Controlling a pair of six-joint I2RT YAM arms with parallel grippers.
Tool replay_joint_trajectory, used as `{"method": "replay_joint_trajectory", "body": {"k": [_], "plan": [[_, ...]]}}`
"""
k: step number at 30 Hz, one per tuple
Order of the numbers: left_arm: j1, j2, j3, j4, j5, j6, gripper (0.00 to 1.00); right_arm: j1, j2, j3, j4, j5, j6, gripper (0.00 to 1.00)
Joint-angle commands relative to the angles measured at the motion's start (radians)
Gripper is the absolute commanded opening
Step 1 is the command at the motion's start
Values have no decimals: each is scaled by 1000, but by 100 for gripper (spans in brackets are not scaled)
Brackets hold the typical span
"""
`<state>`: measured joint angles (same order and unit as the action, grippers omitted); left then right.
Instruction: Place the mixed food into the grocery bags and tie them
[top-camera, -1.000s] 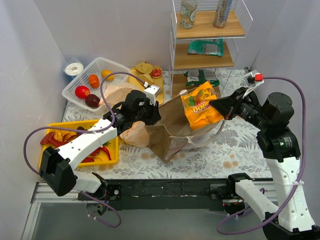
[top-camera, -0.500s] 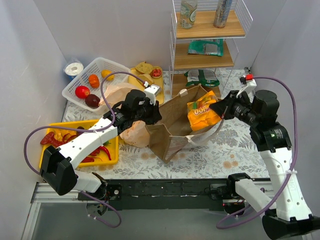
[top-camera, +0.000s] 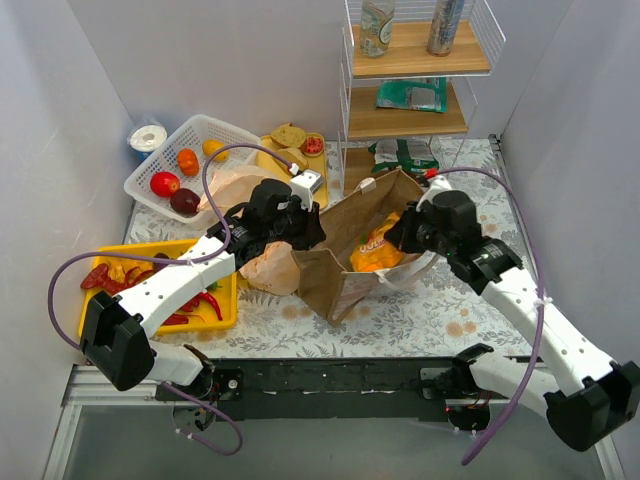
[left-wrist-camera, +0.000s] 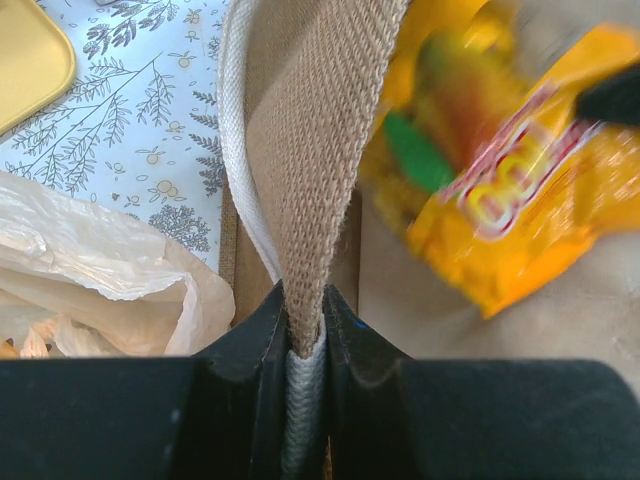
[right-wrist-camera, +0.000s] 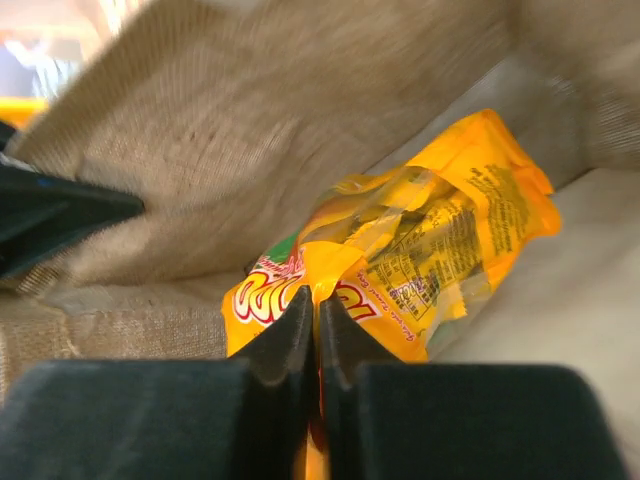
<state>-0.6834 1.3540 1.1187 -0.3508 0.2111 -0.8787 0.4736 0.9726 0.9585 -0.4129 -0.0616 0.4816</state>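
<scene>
The brown grocery bag (top-camera: 335, 272) stands open in the middle of the table. My left gripper (top-camera: 306, 224) is shut on the bag's rim (left-wrist-camera: 320, 150) and white handle (left-wrist-camera: 240, 150), holding the mouth open. My right gripper (top-camera: 396, 236) reaches into the bag, shut on an edge of the orange snack packet (top-camera: 376, 252). In the right wrist view the packet (right-wrist-camera: 440, 240) hangs from my gripper (right-wrist-camera: 317, 300) against the bag's inner wall (right-wrist-camera: 220, 150). The peach plastic bag (top-camera: 262, 266) lies crumpled left of the brown bag, under my left arm.
A white basket (top-camera: 205, 122) with round fruit sits at the back left. A yellow tray (top-camera: 226, 310) with red peppers (top-camera: 110, 275) is at the front left. Bread pieces (top-camera: 290, 135) lie behind the bags. A shelf rack (top-camera: 410, 70) holds a bottle (top-camera: 377, 25), a can (top-camera: 444, 25) and green packets (top-camera: 412, 95).
My right arm has swung left and down, carrying the snack packet from above the bag's mouth into the bag. The left arm has stayed still on the rim.
</scene>
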Motion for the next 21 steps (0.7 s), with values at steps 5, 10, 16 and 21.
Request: {"method": "replay_joint_trajectory", "body": {"k": [5, 10, 16, 21], "plan": [[1, -7, -5, 32, 2, 9, 0, 154, 43, 66, 96, 186, -26, 95], [1, -3, -3, 30, 10, 4, 0, 154, -26, 175, 25, 264, -123, 95], [1, -12, -2, 32, 2, 3, 0, 119, 30, 408, -50, 339, -294, 88], [1, -12, -3, 29, 1, 3, 0, -79, 237, 657, -17, 112, -354, 80]]}}
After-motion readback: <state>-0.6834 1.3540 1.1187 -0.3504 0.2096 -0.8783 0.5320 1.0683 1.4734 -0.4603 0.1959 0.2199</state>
